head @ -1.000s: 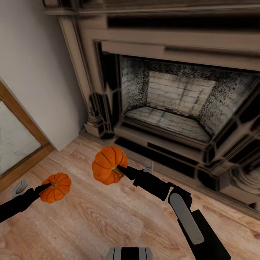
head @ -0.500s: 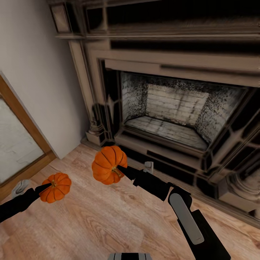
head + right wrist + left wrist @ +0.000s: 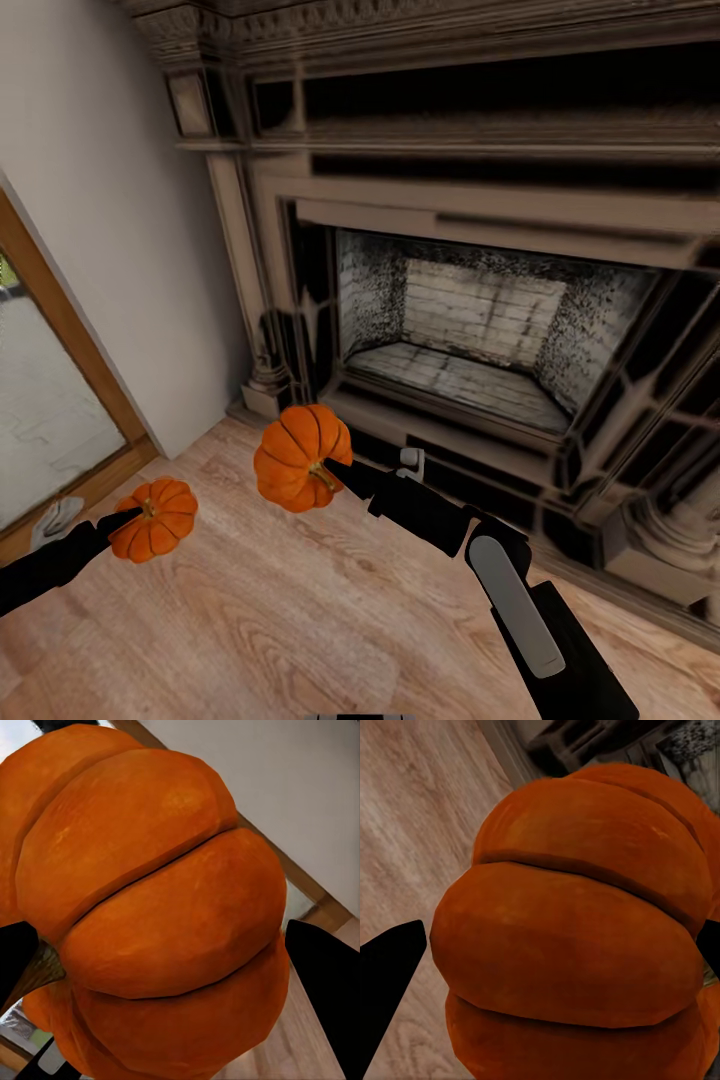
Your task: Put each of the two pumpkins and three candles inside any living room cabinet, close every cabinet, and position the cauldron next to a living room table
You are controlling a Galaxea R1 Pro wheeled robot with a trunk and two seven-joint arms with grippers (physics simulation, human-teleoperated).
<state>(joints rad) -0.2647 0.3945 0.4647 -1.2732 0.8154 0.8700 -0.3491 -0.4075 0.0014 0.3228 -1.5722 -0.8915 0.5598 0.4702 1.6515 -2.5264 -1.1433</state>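
Both arms carry a pumpkin above the wood floor in front of a fireplace. My left gripper [image 3: 135, 515] is shut on the smaller-looking orange pumpkin [image 3: 155, 519] at the lower left of the head view; close up, that pumpkin [image 3: 577, 937] sits between the dark fingers [image 3: 386, 982]. My right gripper [image 3: 335, 470] is shut on the other orange pumpkin [image 3: 300, 456], held higher near the middle. In the right wrist view this pumpkin [image 3: 150, 907] shows its brown stem, with a dark finger [image 3: 330, 982] beside it. The candles, cabinet and cauldron are out of view.
A large dark carved fireplace [image 3: 470, 320] with a raised hearth stands straight ahead. A glass door in a brown wood frame [image 3: 60, 360] is at the left, with a pale wall between them. Light wood floor [image 3: 270, 610] lies below the arms.
The head view has tilted up, so more of the mantel shows. Both arms and their pumpkins keep the same place in the picture.
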